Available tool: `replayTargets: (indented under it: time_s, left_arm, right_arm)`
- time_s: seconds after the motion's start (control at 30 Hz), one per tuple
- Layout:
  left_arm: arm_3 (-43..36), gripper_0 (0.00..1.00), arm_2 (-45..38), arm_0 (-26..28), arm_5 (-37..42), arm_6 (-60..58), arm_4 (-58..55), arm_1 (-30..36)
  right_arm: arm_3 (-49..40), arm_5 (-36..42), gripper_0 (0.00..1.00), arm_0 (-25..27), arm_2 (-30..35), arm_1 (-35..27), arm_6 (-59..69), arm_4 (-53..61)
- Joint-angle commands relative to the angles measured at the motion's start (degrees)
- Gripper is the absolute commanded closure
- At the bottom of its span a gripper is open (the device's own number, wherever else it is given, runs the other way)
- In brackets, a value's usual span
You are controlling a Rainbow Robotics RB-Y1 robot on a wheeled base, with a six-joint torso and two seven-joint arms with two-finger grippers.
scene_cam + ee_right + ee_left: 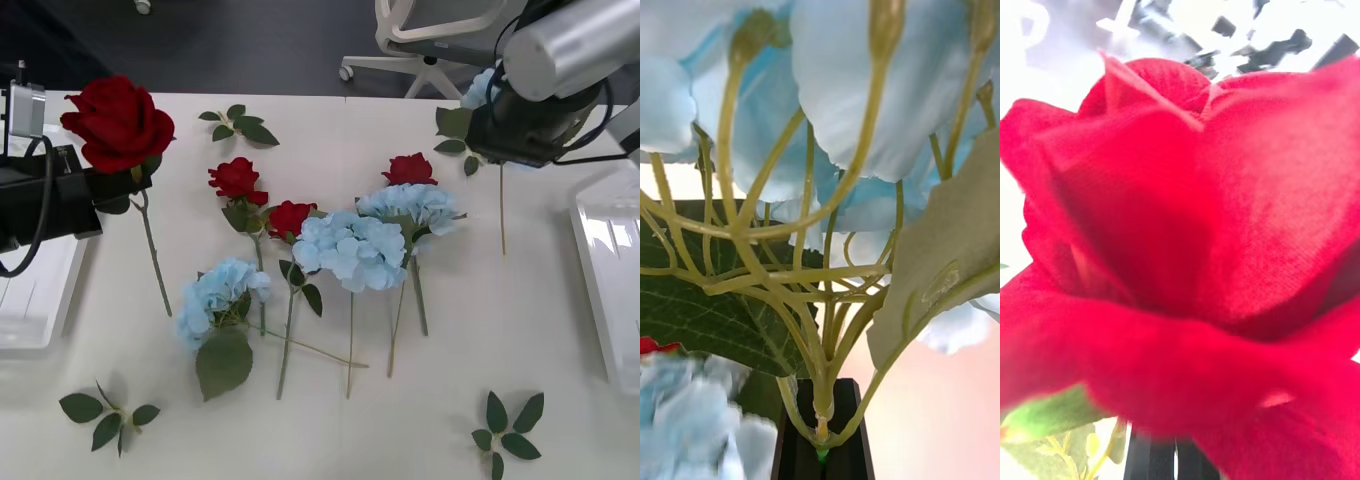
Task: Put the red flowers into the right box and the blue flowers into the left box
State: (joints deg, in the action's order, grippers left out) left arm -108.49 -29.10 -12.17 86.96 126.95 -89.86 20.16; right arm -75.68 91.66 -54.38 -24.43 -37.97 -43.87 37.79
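Note:
My left gripper (128, 183) is shut on the stem of a red flower (118, 120), held above the table's left side; its bloom (1187, 247) is close before the left wrist camera. My right gripper (488, 128) is shut on a blue flower (481, 90) at the far right, its stem clamped between the black fingers (794, 450). Three red flowers (236, 180) (290, 218) (410, 170) and three blue flowers (352, 250) (412, 205) (220, 295) lie mid-table. The left box (30, 310) sits at the left edge, the right box (605, 290) at the right edge.
Loose green leaf sprigs lie at the back (238, 125), the front left (108, 412) and the front right (508, 428). A white office chair (430, 40) stands behind the table.

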Motion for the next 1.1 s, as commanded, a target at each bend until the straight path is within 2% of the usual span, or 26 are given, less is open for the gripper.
replayTargets:
  time_s: [0.03,0.3,0.43,0.53,0.77,1.1]
  left_arm:
    - [0.6,1.00,-2.5,0.3,3.8,6.2,-5.4,-0.4]
    - [2.2,1.00,-6.6,0.0,11.8,11.0,-16.8,-0.6]
    - [6.4,1.00,-8.3,-0.8,16.8,11.0,-24.7,-0.4]
    - [8.6,1.00,-9.5,-2.4,21.0,11.0,-26.2,-0.4]
    - [9.3,1.00,-8.3,-5.4,23.0,10.9,-27.7,-0.7]
    - [9.3,1.00,-4.8,-10.3,23.0,11.0,-25.5,-4.3]
  right_arm:
    - [-9.1,6.4,1.00,-1.1,5.4,-4.2,-3.7,3.5]
    - [-22.0,18.3,1.00,-0.6,10.0,-7.2,-11.6,8.3]
    - [-29.4,18.3,1.00,4.1,13.2,-8.4,-17.0,9.9]
    - [-34.7,18.3,1.00,10.2,17.2,-9.2,-20.5,10.8]
    - [-43.8,8.8,1.00,28.0,25.6,-11.0,-26.7,12.0]
    - [-43.6,-4.0,1.00,39.7,26.5,-10.6,-26.4,12.2]
